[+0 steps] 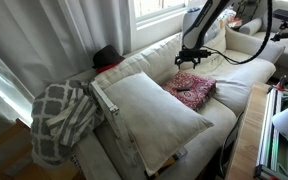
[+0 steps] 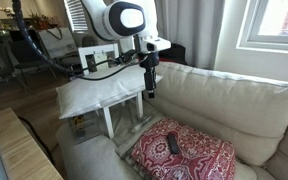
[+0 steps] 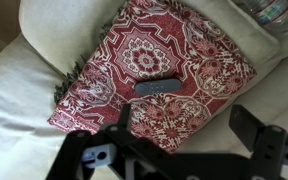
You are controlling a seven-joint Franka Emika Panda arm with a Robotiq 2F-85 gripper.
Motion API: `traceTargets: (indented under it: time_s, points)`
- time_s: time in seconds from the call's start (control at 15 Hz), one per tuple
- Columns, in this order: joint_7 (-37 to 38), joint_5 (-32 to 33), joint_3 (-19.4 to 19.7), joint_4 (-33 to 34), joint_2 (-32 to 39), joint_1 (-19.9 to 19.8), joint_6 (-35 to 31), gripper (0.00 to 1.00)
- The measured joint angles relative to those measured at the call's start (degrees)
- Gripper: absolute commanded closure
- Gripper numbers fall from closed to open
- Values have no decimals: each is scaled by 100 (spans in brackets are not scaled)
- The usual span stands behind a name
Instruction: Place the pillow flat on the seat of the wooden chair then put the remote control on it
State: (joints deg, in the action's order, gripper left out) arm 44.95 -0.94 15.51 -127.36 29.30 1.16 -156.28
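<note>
The large cream pillow (image 1: 159,122) (image 2: 96,94) lies across the seat of the pale wooden chair (image 1: 104,100) (image 2: 110,120) on the sofa. The slim dark remote control (image 3: 156,87) (image 2: 173,145) lies on the small red patterned cushion (image 3: 149,60) (image 2: 189,152) (image 1: 191,90) on the sofa seat. My gripper (image 3: 184,125) (image 2: 150,88) (image 1: 192,58) hangs open and empty above the red cushion, with the remote just ahead of its fingers in the wrist view.
The long cream sofa (image 2: 234,100) (image 1: 234,75) has back cushions behind the red cushion. A grey-and-white checked blanket (image 1: 59,115) is draped by the chair. A dark object (image 1: 106,57) sits on the sofa back. Curtains and a window stand behind.
</note>
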Motion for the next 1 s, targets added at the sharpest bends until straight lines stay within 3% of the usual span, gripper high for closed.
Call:
traceTargets:
  time_s: [0.53, 0.73, 1.0]
  points:
    - [86, -88, -19, 54, 26, 29, 38, 0]
    - [-429, -1047, -550, 410, 231, -597, 577, 0]
    - [-1091, -2273, -976, 1241, 1022, -1484, 1131, 0]
